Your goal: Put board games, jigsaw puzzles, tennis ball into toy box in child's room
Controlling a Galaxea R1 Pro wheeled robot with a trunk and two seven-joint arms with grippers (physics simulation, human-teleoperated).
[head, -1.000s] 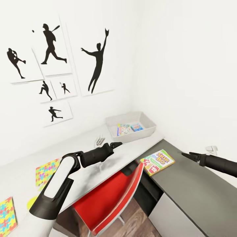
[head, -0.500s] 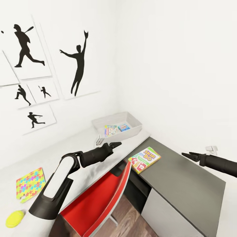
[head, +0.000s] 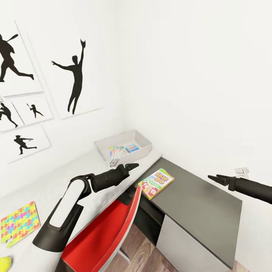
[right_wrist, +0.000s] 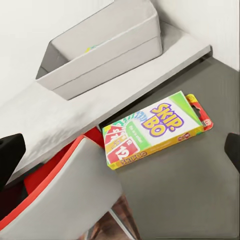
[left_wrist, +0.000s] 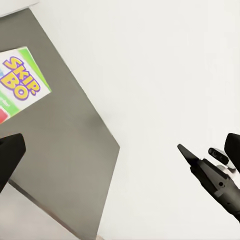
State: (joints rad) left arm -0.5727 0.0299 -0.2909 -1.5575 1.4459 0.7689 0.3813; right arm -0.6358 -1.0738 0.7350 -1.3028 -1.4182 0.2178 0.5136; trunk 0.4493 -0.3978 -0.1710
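Observation:
The toy box (head: 144, 145) stands at the far end of the table (head: 53, 187), against the corner, with two small colourful game boxes (head: 117, 150) lying inside. A SKIP-BO board game (head: 156, 183) lies flat on the lower dark-grey cabinet top, just past the table's end; the right wrist view has it (right_wrist: 155, 129) below the toy box (right_wrist: 110, 60). A jigsaw puzzle (head: 19, 223) and the tennis ball (head: 3, 261) lie on the table at the near left. My left gripper (head: 132, 165) hovers open over the table edge. My right gripper (head: 214, 178) hangs open above the cabinet, right of SKIP-BO.
A red chair (head: 102, 234) is tucked under the table below my left arm. The dark-grey cabinet top (head: 196, 206) runs along the right wall. Black baseball silhouettes (head: 75, 77) hang above the table. The white camera of my right arm sits near my right gripper.
The head camera has swung to the right, so the table, toy box and pictures sit further left in the view. Both arms hold the same pose, open and empty.

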